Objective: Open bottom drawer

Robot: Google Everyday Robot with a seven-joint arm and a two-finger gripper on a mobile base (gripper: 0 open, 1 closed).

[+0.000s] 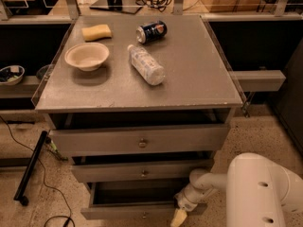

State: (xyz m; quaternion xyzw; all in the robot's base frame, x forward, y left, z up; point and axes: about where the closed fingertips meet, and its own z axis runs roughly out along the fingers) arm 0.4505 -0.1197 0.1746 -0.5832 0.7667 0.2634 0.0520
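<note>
The grey cabinet has three drawer fronts, each with a small round knob. The bottom drawer (124,212) is the lowest and stands pulled out, with its dark inside showing behind the front. My gripper (179,215) hangs from the white arm (258,193) at the right end of the bottom drawer's front, low in the view. The middle drawer (142,171) and the top drawer (140,140) also stand a little proud of the cabinet.
On the cabinet top (199,74) lie a plastic bottle (146,64), a tipped can (151,31), a paper bowl (87,56) and a yellow sponge (96,32). A black bar (29,167) and a cable lie on the floor at left. A shelf (258,79) juts out at right.
</note>
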